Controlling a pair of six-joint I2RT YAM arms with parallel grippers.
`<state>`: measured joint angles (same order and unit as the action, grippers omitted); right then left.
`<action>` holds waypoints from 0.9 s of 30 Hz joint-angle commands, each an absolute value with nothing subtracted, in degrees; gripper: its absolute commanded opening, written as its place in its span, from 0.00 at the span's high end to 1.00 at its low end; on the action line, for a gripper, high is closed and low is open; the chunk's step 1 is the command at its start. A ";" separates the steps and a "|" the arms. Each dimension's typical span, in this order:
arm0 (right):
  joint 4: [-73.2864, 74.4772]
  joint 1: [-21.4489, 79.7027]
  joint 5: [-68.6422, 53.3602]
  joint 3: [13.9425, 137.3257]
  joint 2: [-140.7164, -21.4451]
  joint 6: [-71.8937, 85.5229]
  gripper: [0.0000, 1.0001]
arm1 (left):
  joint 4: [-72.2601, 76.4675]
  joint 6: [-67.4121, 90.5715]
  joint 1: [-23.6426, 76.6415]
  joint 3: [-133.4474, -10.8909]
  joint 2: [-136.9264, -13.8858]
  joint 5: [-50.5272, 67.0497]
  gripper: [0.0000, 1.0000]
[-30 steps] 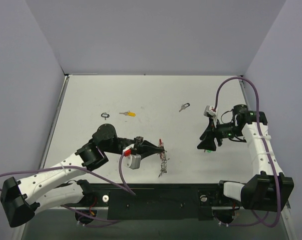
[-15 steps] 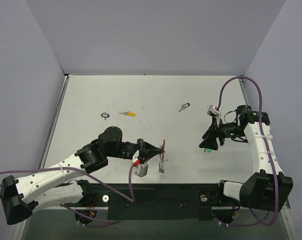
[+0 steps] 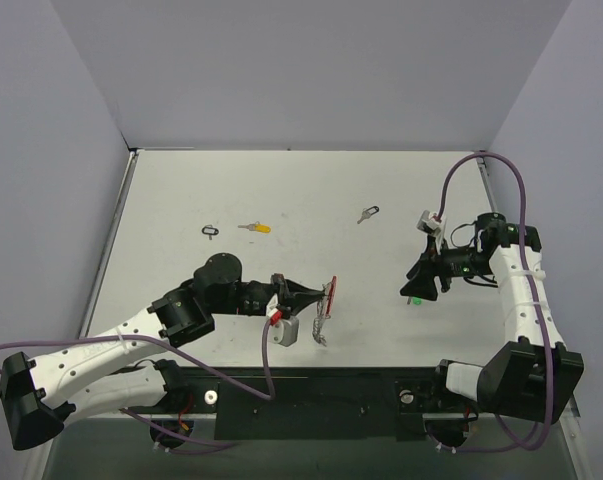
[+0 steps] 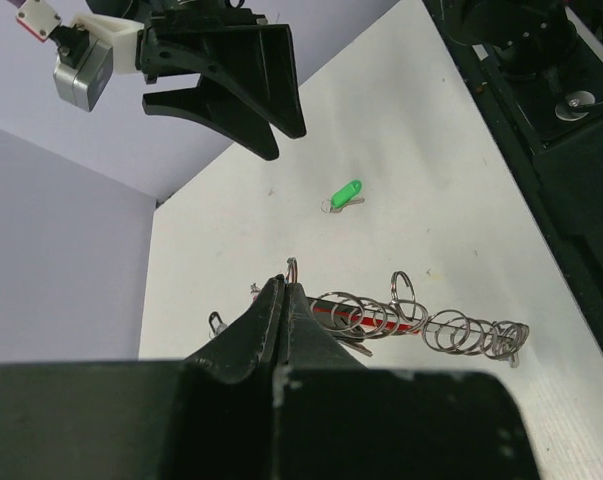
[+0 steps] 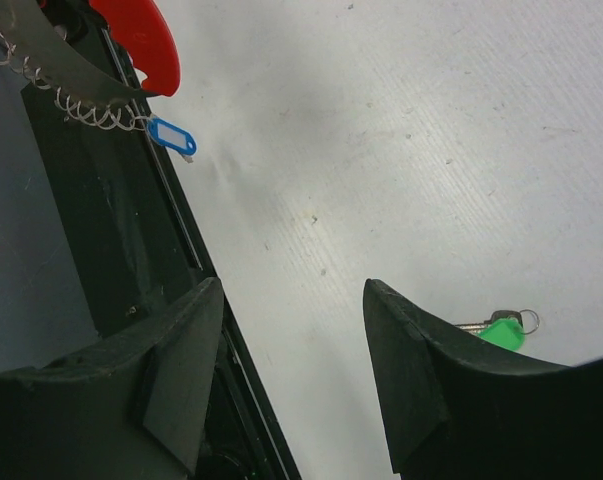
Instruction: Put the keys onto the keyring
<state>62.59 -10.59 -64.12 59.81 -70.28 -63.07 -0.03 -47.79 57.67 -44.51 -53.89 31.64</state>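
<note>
My left gripper [image 3: 319, 297] is shut on one end of the keyring [image 3: 326, 310], a silver coil with a red plastic piece, and holds it lifted above the table near the front edge. In the left wrist view the coil [image 4: 421, 325] stretches right from my closed tips [image 4: 286, 288]. A blue key [image 5: 171, 135] hangs at the coil's end. My right gripper [image 3: 415, 290] is open and empty just above and beside the green key [image 3: 418, 300]; this key shows behind the right finger [image 5: 503, 331]. The yellow key [image 3: 257, 228] and black key [image 3: 368, 214] lie farther back.
A small key with a black tag [image 3: 211, 230] lies left of the yellow key. The black base rail [image 3: 311, 395] runs along the table's near edge, close under the hanging coil. Grey walls close the table on three sides.
My left gripper has turned the keyring, shifting it slightly right; the red piece now faces up. The right gripper has edged a little right over the green key.
</note>
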 commanded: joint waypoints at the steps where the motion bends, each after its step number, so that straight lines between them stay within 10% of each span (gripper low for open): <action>1: 64.34 -11.60 -66.36 58.80 -70.84 -63.90 0.46 | 5.71 -40.79 57.83 -45.35 -53.61 28.31 1.00; 16: 63.99 -13.27 -65.13 58.71 -72.59 -63.02 0.46 | 10.37 -38.15 57.66 -42.19 -53.70 27.43 1.00; 27: 42.56 -13.45 -41.42 54.59 -71.72 -29.05 0.55 | 9.32 -31.21 57.13 -43.42 -54.40 20.22 1.00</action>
